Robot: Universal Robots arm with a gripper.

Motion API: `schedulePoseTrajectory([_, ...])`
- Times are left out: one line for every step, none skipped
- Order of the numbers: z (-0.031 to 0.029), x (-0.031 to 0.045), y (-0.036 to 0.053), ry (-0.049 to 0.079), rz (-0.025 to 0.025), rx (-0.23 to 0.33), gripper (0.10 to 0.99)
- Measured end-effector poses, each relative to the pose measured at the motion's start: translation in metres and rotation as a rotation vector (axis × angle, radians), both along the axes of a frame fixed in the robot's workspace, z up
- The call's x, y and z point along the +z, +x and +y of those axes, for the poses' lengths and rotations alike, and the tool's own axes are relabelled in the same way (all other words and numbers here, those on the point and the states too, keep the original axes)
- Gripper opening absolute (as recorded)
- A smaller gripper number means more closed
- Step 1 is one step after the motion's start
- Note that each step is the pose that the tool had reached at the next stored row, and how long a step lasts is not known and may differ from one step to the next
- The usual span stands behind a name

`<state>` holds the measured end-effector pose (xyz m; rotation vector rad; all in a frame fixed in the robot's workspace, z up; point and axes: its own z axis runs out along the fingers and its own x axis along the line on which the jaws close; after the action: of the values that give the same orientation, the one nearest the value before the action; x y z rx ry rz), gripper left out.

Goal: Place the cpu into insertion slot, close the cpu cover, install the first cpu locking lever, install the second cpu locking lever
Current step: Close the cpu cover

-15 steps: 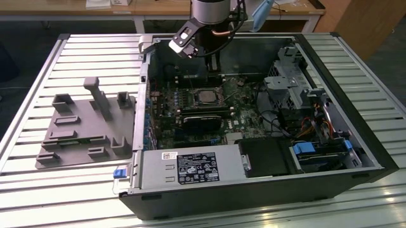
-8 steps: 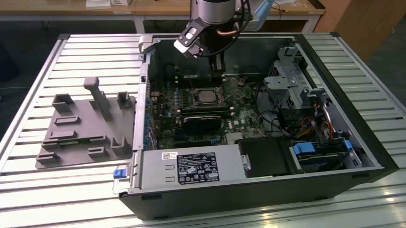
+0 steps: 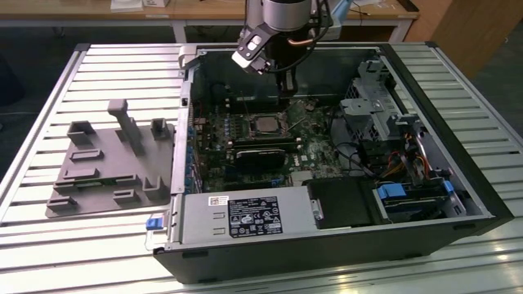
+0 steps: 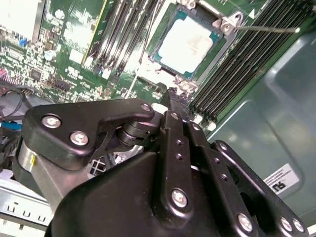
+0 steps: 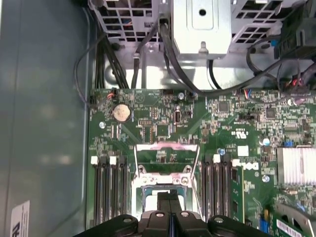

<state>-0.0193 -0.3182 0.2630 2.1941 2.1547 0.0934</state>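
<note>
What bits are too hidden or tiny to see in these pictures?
- First wrist view: the gripper covers most of the insertion slot.
- Second wrist view: the gripper hides much of the green circuit board.
- Exterior view: the cpu is too small to tell whether it's locked down.

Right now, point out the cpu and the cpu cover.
cpu (image 4: pixel 190 42), second wrist view, middle of its metal top.
cpu cover (image 5: pixel 168 145), first wrist view, one bar of its metal frame.
</note>
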Motion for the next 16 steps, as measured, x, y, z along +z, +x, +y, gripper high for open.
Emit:
schedulePoseTrajectory([0.0,0.0,0.0015,0.0,0.0,0.0,0.102])
schedulePoseTrajectory([0.0,0.0,0.003,0.0,0.0,0.0,0.102])
schedulePoseTrajectory([0.0,0.0,0.0047,0.0,0.0,0.0,0.102])
schedulePoseTrajectory([0.0,0.0,0.0067,0.0,0.0,0.0,0.102])
schedulePoseTrajectory([0.0,0.0,0.0088,0.0,0.0,0.0,0.102])
schedulePoseTrajectory([0.0,0.0,0.0112,0.0,0.0,0.0,0.102])
schedulePoseTrajectory([0.0,0.0,0.0137,0.0,0.0,0.0,0.102])
schedulePoseTrajectory([0.0,0.0,0.0161,0.0,-0.0001,0.0,0.102])
schedulePoseTrajectory([0.0,0.0,0.0185,0.0,0.0,0.0,0.102])
schedulePoseTrajectory([0.0,0.0,0.021,0.0,0.0,0.0,0.102])
schedulePoseTrajectory([0.0,0.0,0.0235,0.0,0.0,0.0,0.102])
schedulePoseTrajectory([0.0,0.0,0.0262,0.0,0.0,0.0,0.102])
schedulePoseTrajectory([0.0,0.0001,0.0287,0.0,0.0001,0.0,0.102])
schedulePoseTrajectory([0.0,0.0001,0.0313,0.0,0.0001,0.0,0.102])
schedulePoseTrajectory([0.0,0.0001,0.034,0.0,0.0001,0.0,0.102])
schedulePoseTrajectory([0.0,0.0,0.0369,0.0,0.0001,0.0,0.102])
